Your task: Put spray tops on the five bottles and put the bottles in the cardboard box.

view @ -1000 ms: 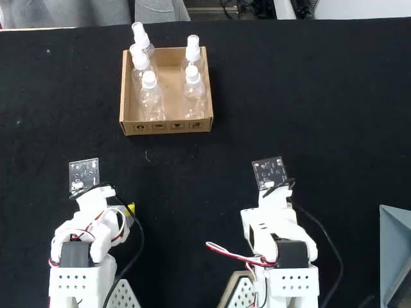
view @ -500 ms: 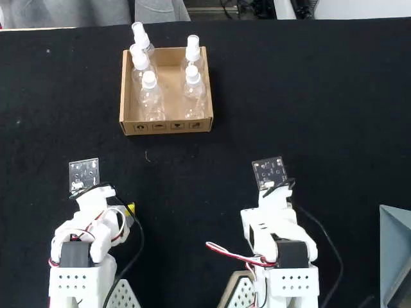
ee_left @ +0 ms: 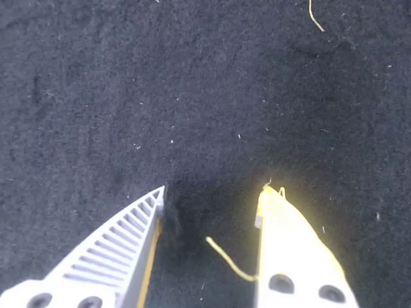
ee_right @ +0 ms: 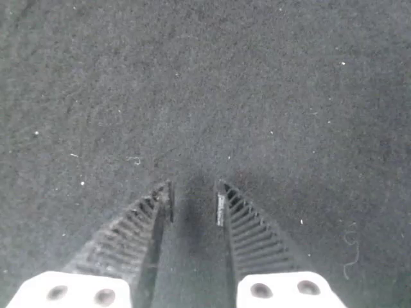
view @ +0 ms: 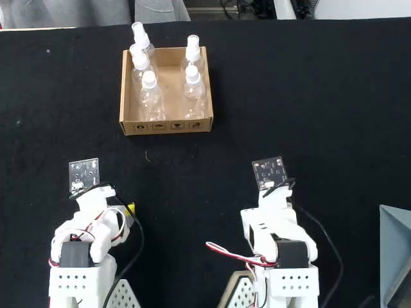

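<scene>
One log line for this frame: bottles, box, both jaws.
bottles: five, tops on, in box | left jaws: open, empty, over table | right jaws: slightly open, empty, over table

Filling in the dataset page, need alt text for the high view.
Five clear bottles with white spray tops stand in an open cardboard box at the far side of a black table, three in one column and two in the other. The left arm and right arm sit folded at the near edge, apart from the box.
</scene>
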